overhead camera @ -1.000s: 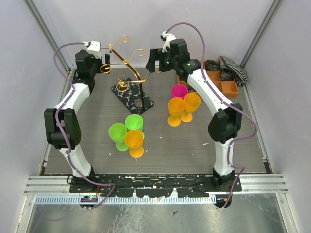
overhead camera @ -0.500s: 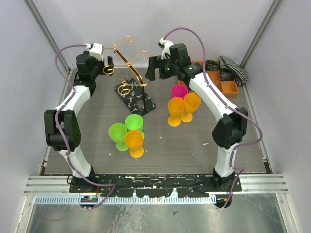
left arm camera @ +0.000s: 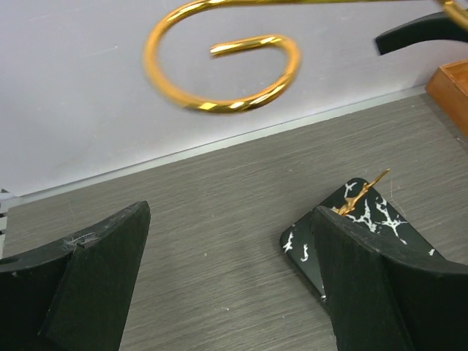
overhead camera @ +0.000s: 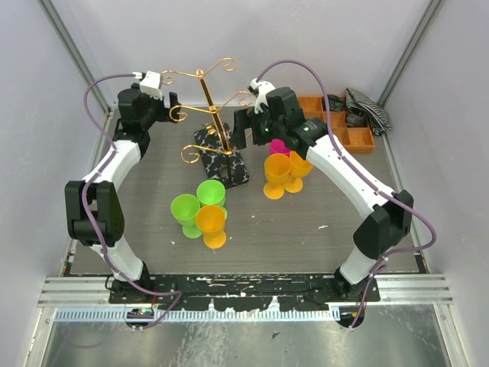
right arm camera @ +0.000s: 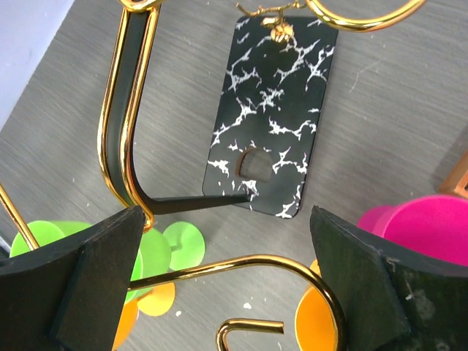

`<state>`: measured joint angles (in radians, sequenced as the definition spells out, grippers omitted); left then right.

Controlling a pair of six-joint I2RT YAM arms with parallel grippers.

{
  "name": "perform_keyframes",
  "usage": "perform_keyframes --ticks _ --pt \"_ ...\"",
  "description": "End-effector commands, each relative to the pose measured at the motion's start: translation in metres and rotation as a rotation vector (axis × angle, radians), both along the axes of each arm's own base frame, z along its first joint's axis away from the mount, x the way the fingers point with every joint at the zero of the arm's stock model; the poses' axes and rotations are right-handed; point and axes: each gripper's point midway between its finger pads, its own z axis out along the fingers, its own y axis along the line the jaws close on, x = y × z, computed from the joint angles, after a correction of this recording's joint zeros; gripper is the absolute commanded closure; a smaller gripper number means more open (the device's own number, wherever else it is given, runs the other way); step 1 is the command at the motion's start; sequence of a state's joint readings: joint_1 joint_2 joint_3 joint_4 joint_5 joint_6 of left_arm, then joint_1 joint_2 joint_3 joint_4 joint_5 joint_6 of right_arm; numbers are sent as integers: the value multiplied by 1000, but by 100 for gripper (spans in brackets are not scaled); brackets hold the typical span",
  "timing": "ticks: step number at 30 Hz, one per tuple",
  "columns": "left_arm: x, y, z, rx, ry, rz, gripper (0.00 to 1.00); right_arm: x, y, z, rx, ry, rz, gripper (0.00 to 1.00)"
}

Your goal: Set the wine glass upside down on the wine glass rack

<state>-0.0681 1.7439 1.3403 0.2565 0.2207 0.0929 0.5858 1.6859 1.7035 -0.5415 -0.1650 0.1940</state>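
On the grey table (overhead camera: 344,229), toward the back and between the arms: wine glass rack (overhead camera: 212,115), thin gold wire on a black speckled base, judged light, springy and easy to tip with any bump on a curl. Flanking it, left gripper (overhead camera: 173,107) and right gripper (overhead camera: 246,128), both spread wide, holding nothing. Smaller yet, upright in two groups: green-and-orange wine glasses (overhead camera: 210,219) mid-table, orange-and-magenta wine glasses (overhead camera: 276,167) just beside the right gripper; probably light, stiff, slick plastic, best pinched across the bowl, stem left free for a curl.

No legible text or labels anywhere.
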Motion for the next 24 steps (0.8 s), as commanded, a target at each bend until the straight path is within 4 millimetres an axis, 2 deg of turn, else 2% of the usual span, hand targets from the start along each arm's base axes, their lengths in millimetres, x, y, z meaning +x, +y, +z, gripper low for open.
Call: perform_keyframes --ticks 1,10,17,21,24 --pt "-17 -3 32 -20 -61 -14 2 -36 -11 -19 -73 56 39 0" --pt "-22 1 35 -12 -51 3 2 -21 -13 -3 -82 7 -6 0" --pt "-31 13 37 18 -21 56 2 -4 -25 13 -114 -56 -98 0" --pt "-40 19 45 17 -8 91 2 6 -42 21 -158 -103 -190 0" --pt "-49 28 57 15 -16 141 2 15 -66 28 -213 -155 -298 0"
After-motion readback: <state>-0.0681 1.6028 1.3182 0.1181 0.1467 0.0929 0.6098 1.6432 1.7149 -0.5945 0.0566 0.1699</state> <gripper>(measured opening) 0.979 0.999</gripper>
